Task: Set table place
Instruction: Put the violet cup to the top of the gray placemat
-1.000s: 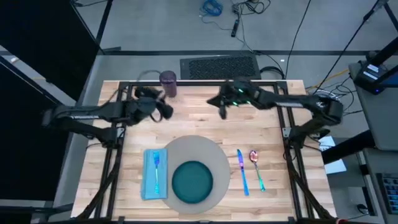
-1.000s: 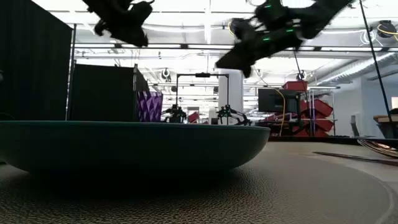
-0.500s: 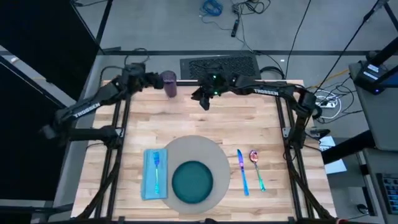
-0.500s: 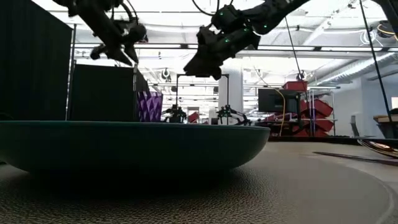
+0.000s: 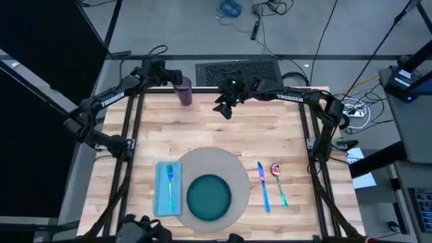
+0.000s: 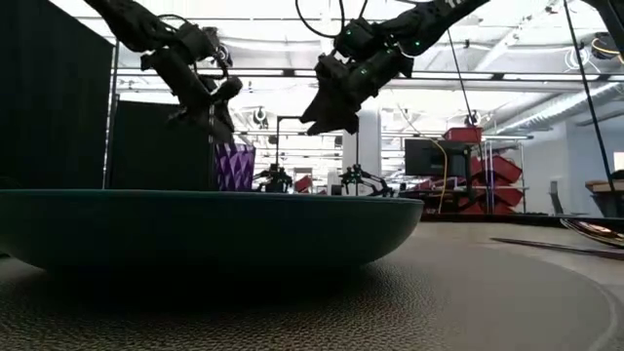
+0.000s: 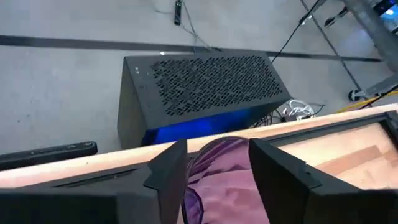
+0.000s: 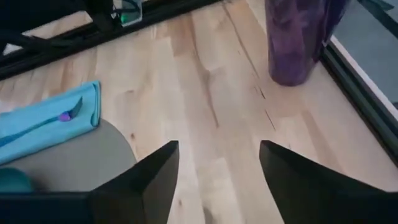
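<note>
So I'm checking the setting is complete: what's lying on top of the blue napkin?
A blue fork lies lengthwise on the napkin, left of the grey mat. Nothing else shows on it; whatever is under it is hidden.

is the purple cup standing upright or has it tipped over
Upright. The purple cup stands on its base at the table's far edge, the left gripper's open fingers either side of it.

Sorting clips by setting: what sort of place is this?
Probably a robotics lab or workshop: red storage bins and a monitor behind the table, loose cables on the floor.
</note>
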Tool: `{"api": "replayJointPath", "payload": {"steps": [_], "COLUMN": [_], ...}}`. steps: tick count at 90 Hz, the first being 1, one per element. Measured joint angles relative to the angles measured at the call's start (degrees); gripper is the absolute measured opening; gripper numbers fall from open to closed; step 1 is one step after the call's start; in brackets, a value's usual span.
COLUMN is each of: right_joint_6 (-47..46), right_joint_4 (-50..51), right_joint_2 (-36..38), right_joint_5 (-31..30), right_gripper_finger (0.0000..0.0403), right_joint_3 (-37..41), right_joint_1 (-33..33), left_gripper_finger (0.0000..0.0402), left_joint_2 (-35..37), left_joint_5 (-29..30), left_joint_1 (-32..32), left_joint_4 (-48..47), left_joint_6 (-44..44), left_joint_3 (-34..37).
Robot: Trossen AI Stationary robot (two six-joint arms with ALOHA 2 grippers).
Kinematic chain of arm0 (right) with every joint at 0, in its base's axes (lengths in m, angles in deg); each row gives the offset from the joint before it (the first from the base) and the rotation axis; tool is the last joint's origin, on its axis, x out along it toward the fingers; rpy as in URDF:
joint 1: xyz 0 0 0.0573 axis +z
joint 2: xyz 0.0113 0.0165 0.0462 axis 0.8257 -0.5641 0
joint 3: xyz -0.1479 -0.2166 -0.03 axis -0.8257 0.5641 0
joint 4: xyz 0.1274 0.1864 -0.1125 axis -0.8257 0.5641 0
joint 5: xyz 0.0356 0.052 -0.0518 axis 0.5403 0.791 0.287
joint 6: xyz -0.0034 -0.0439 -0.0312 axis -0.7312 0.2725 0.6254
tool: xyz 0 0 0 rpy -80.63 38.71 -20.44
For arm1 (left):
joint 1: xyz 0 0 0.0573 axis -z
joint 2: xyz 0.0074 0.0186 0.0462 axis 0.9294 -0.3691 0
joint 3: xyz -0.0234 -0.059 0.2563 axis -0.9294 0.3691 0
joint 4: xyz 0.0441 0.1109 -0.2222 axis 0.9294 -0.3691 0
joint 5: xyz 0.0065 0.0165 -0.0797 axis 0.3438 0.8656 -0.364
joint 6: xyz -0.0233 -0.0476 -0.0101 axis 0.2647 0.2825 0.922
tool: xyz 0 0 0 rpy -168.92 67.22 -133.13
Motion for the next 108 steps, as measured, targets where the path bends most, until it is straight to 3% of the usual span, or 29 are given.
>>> {"api": "replayJointPath", "payload": {"steps": [37, 55, 64, 79, 108], "right_joint_6": [2.55, 3.81, 4.43, 4.94, 8.08], "right_joint_4": [-0.35, 0.22, 1.22, 4.88, 21.15], "right_joint_2": [0.0, 0.02, 0.02, 0.04, 5.79], "right_joint_5": [0.0, 0.02, -0.05, -1.18, -1.14], "right_gripper_finger": [0.0222, 0.0222, 0.0218, 0.0196, 0.0102], "right_joint_3": [0.02, 0.0, 0.02, 0.02, 0.47], "right_joint_1": [-2.4, -3.05, -3.06, -3.08, -2.8], "left_gripper_finger": [0.0176, 0.0172, 0.0136, 0.0017, 0.0002], "left_joint_2": [-5.18, -9.2, -9.72, -8.59, -8.52], "left_joint_5": [0.71, -8.07, -9.6, -9.82, -12.28], "left_joint_1": [1.51, 5.94, 9.63, 17.95, 32.05], "left_joint_4": [-8.06, -12.39, -13.94, -10.61, -13.37], "left_joint_6": [-5.52, -5.86, -6.27, -7.68, -5.87], "left_joint_3": [-0.51, -0.51, -0.51, -0.45, -10.66]}}
